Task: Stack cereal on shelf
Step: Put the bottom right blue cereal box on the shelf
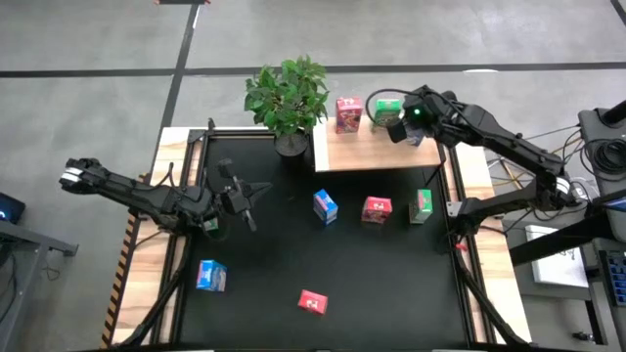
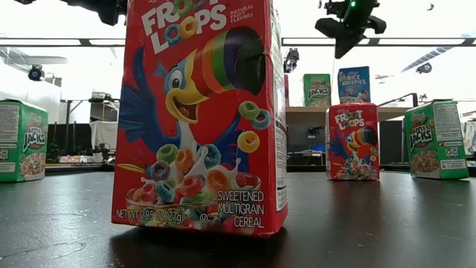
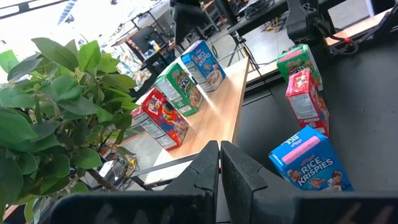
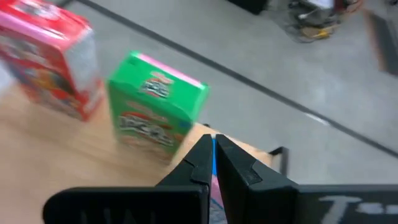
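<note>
The pale wood shelf (image 1: 377, 149) lies at the table's far right. A pink-red box (image 1: 347, 114), a green box (image 1: 384, 110) and a blue box (image 3: 202, 62) stand upright on it in a row. My right gripper (image 2: 344, 45) hangs shut just above the blue box (image 2: 353, 84), clear of it. Standing on the black table are a blue box (image 1: 326, 205), a pink-red box (image 1: 377, 210), a green box (image 1: 422, 205), another blue box (image 1: 210, 276), another pink-red box (image 1: 313, 302), and a green box (image 2: 22, 141) under my left arm. My left gripper (image 1: 249, 196) is shut and holds nothing, over the table's left half.
A potted plant (image 1: 289, 98) stands at the table's far edge, just left of the shelf. Cables and equipment (image 1: 587, 156) lie beyond the table's right side. The black tabletop (image 1: 381, 284) is bare between the boxes in the middle and at the near right.
</note>
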Controlling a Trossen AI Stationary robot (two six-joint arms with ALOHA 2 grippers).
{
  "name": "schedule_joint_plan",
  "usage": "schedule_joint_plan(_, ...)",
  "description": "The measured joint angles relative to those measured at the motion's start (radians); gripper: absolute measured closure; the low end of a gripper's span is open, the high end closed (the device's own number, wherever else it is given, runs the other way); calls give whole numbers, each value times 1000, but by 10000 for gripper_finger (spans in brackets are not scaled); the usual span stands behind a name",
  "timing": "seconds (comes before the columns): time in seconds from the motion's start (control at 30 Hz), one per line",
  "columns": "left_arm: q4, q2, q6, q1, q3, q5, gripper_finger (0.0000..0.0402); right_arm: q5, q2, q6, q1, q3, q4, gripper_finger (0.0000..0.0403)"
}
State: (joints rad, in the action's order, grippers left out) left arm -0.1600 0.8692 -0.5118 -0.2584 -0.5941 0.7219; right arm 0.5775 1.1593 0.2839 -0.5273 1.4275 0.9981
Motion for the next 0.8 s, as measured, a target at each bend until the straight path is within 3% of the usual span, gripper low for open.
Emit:
schedule_joint_plan(0.23, 0, 0, 0, 0, 0, 0, 402, -306, -12, 89, 20, 35, 57, 394)
schedule_joint_plan(0.33, 1, 0, 0, 0, 0, 0, 402, -370, -12, 129, 19, 22, 154, 394)
schedule_joint_plan(0.47, 2, 0, 0, 0, 0, 0, 402, -316, -13, 178, 19, -47, 231, 394)
schedule_joint_plan(0.8, 2, 0, 0, 0, 0, 0, 402, -54, -19, 181, 18, -192, 143, 394)
